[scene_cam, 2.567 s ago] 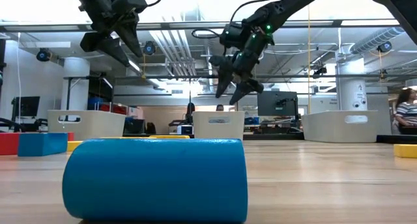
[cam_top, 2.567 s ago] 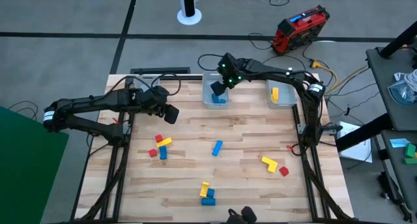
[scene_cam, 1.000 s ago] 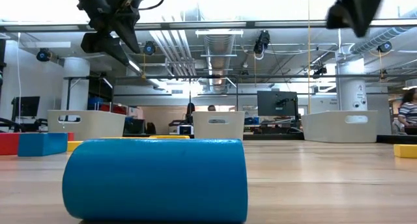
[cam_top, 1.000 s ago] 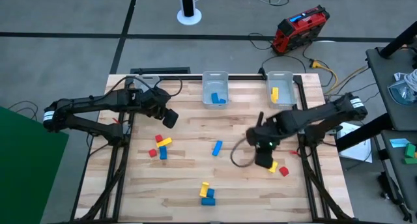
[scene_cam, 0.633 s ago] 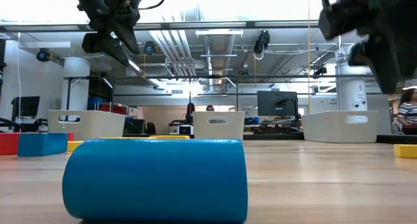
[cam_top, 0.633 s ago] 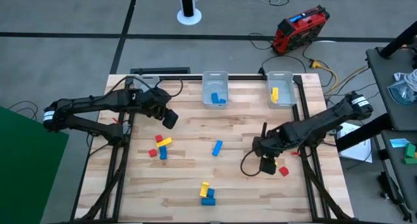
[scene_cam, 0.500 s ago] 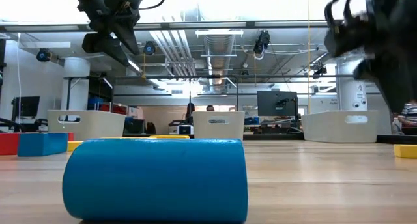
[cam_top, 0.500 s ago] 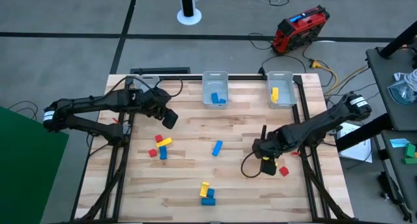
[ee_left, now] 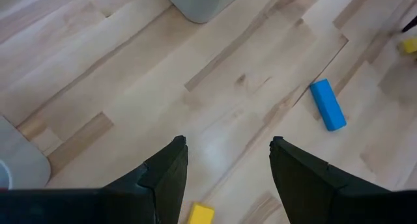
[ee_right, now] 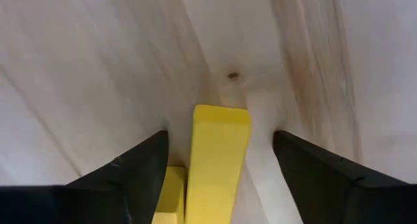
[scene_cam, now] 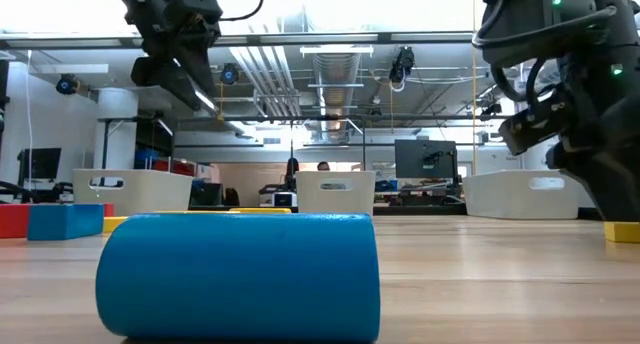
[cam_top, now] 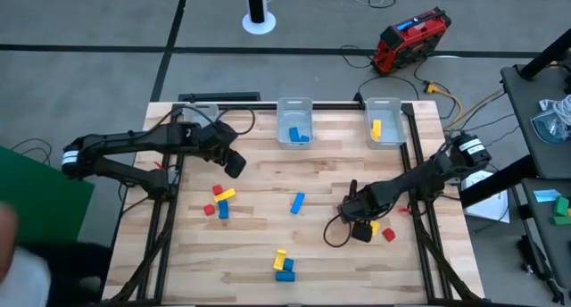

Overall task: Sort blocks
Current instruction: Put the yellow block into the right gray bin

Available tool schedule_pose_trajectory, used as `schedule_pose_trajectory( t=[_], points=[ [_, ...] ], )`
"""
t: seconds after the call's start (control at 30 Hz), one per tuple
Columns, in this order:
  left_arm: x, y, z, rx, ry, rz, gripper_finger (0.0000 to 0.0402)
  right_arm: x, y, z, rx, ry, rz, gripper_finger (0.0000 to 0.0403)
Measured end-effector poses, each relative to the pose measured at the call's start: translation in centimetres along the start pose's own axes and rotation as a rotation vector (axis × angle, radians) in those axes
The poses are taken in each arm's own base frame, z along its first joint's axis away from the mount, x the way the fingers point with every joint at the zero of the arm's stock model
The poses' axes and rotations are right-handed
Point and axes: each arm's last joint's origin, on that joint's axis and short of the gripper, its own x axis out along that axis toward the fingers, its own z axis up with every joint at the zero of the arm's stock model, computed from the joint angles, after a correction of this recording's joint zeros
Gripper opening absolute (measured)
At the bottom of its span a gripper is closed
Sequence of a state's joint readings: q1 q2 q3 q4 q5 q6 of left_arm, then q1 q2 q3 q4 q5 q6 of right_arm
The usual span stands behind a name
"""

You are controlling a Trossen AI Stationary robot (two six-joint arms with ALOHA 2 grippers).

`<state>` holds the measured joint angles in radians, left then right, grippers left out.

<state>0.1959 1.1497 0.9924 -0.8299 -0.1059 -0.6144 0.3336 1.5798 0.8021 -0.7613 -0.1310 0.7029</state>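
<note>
L gripper (cam_top: 234, 163) hovers over table's (cam_top: 268, 209) left-rear, fingers spread wide, holding nothing. Below it: red/yellow/blue block cluster (cam_top: 219, 201). Blue bar (cam_top: 297, 203) lies mid-table; yellow+blue stack (cam_top: 283, 265) near front edge. Bins at rear: middle bin (cam_top: 295, 124) w/ blue pieces, right bin (cam_top: 384, 122) w/ yellow one. R gripper (cam_top: 361, 228) down at table, fingers open, straddling two yellow blocks, not closed on them. Red cube (cam_top: 389, 235) just beside.
</note>
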Motion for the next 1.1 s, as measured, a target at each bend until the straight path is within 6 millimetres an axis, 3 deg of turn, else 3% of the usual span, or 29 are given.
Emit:
schedule_pose_trajectory(
  t=[0.2, 0.5, 0.77, 0.87, 1.1],
  points=[
    [0.8, -0.2, 0.0, 0.003, 0.030, 0.006, 0.0194, 0.4, 0.1, 0.5, 0.018, 0.014, -0.013, 0.0217],
    [1.0, -0.2, 0.1, 0.005, 0.040, 0.005, 0.0194, -1.1, -1.2, 1.4, 0.066, -0.042, -0.006, 0.0108],
    [1.0, -0.2, 0.1, 0.006, 0.039, 0.004, 0.0194, -1.7, -2.6, 2.6, 0.122, -0.084, 0.004, 0.0100],
    [1.0, -0.2, 0.1, 0.006, 0.039, 0.004, 0.0194, -3.1, -3.2, 3.4, 0.162, -0.184, -0.023, 0.0100],
    [1.0, -0.3, 0.1, 0.006, 0.035, 0.001, 0.0194, -9.8, -5.3, 5.3, 0.293, -0.492, -0.038, 0.0100]
  ],
)
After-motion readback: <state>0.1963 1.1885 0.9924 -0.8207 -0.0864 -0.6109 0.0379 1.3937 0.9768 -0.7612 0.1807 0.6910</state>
